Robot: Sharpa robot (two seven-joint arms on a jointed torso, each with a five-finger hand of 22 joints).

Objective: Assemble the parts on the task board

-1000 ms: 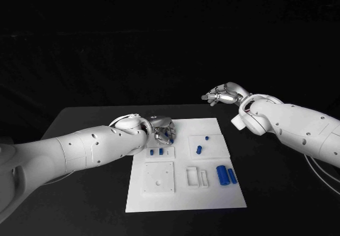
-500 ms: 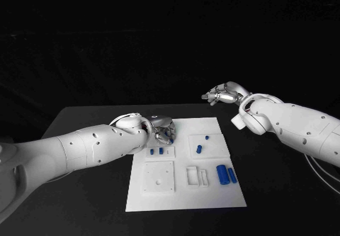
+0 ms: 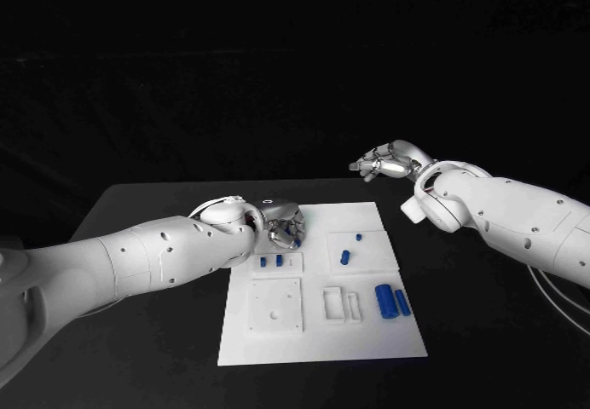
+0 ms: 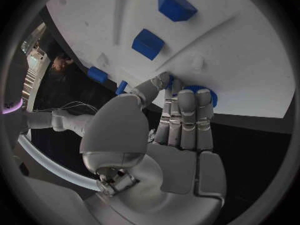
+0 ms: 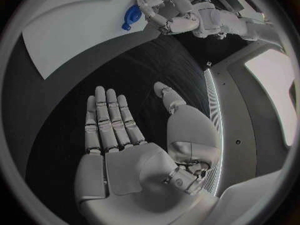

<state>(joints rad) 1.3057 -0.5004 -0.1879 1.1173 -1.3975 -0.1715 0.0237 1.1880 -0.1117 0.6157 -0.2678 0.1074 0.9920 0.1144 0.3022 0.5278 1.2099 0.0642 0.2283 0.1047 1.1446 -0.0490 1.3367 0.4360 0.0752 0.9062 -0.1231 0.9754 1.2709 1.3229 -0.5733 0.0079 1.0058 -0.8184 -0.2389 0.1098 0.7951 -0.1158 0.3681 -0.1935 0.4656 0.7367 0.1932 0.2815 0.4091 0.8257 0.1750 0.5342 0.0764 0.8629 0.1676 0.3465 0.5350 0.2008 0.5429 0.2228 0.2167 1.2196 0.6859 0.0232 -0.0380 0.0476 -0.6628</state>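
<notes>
Parts: six blue parts (image 3: 384,300) on task board (image 3: 322,341); left robot hand (image 3: 281,223) pinches one, right robot hand (image 3: 387,162) spread, empty.

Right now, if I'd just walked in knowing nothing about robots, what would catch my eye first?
Probably the white task board glowing against the black table, dotted with small blue parts. Next, the left hand bent down over the board's far left corner, its fingers touching a blue part there. Then the right hand, raised in the air beyond the board's far right corner, open and holding nothing.
</notes>
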